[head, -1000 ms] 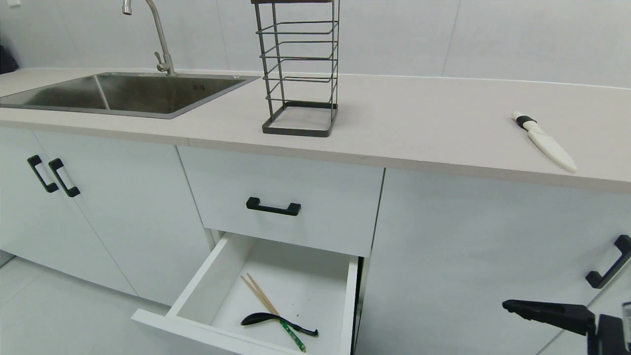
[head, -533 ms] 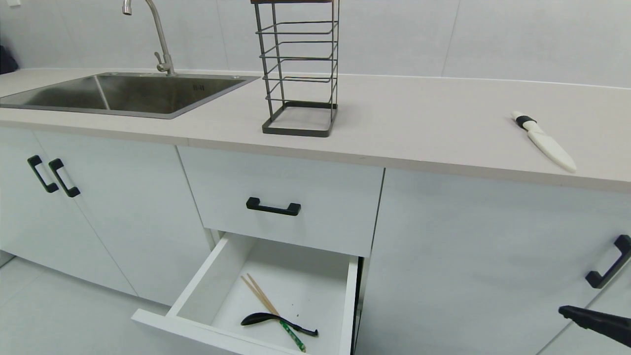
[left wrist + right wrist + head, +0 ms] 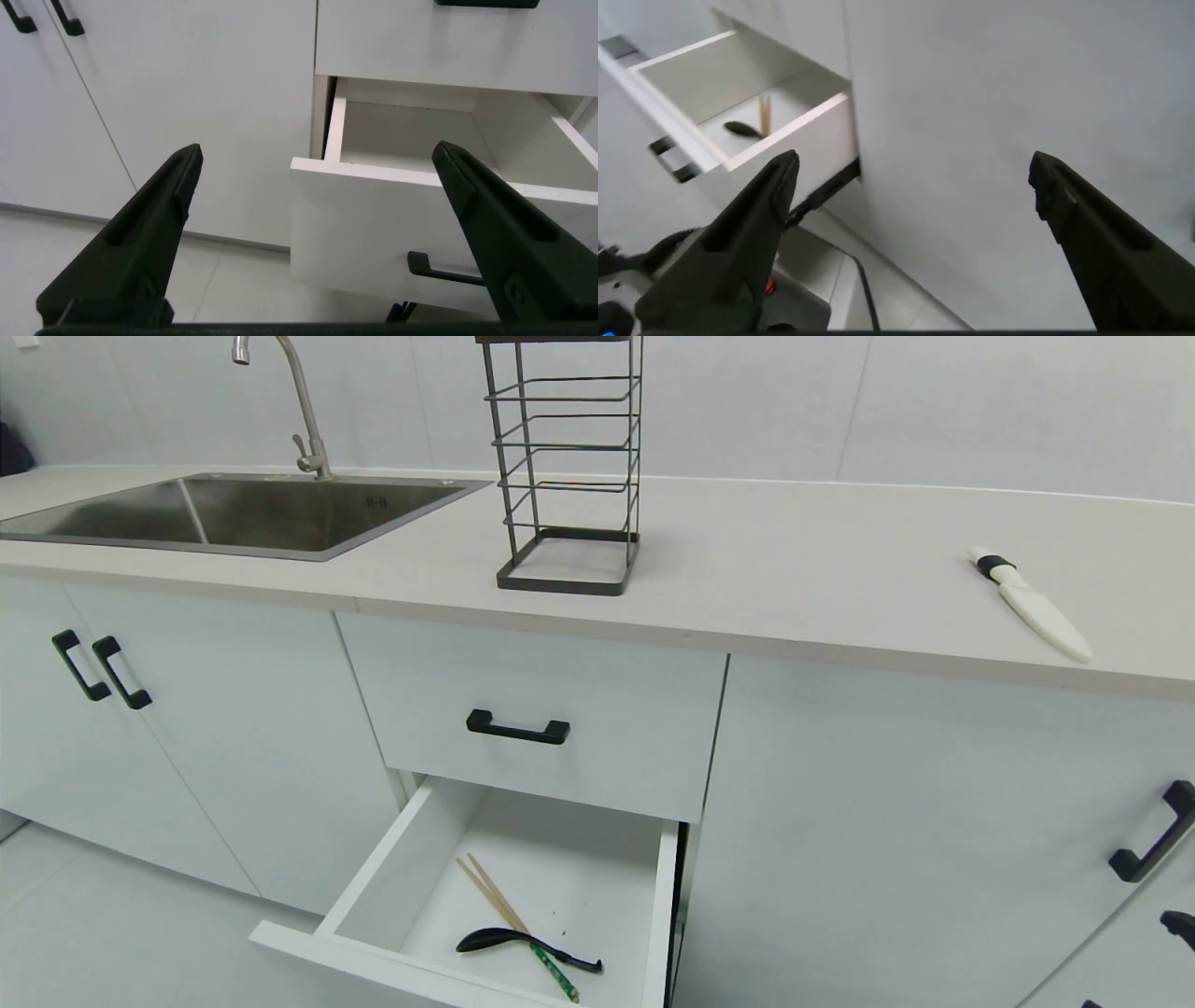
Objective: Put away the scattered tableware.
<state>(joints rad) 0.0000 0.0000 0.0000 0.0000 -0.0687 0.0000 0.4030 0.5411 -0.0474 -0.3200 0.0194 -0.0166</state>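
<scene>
Knife (image 3: 1030, 604) flat on counter, up and well right of drawer (image 3: 661, 887). I judge it light, stiff, smooth, likely slippery; I'd pinch across handle by black band. Left gripper (image 3: 318, 154) fingers wide apart, empty, low before drawer front. Right gripper (image 3: 910, 163) spread too, empty, right of drawer. Head view gives me knife; right wrist view gives chopsticks (image 3: 765, 114), spoon (image 3: 741, 129) inside drawer; left wrist view gives drawer handle (image 3: 447, 272)
</scene>
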